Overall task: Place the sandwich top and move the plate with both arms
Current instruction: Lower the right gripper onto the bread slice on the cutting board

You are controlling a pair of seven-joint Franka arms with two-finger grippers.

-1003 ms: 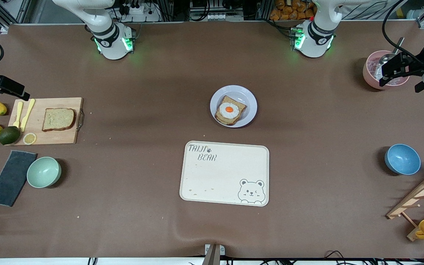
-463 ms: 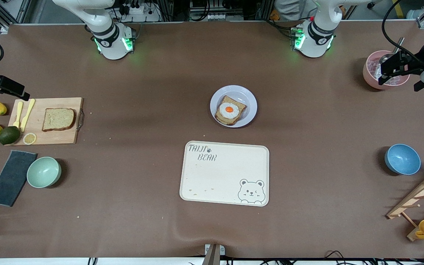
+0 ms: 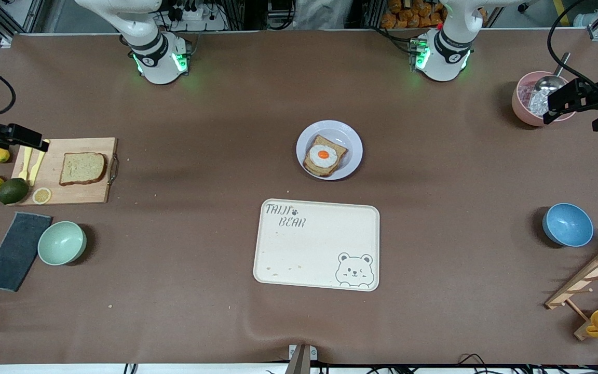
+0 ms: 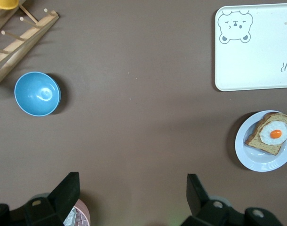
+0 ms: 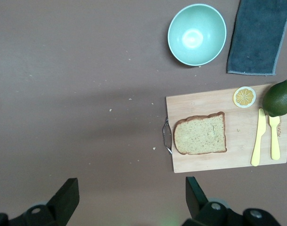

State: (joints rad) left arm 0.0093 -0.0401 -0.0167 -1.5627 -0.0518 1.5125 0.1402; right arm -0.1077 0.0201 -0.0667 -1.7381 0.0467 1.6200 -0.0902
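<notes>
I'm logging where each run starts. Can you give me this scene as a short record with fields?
sandwich top: on the cutting board, toward the right arm's end
plate: mid-table, holds the egg-topped slice
tray: nearer the front camera than the plate
right gripper: open, over the cutting board's edge
left gripper: open, over the pink bowl
progress: top not yet placed

The left gripper (image 3: pixel 556 106) is still over the pink bowl (image 3: pixel 525 106).
</notes>
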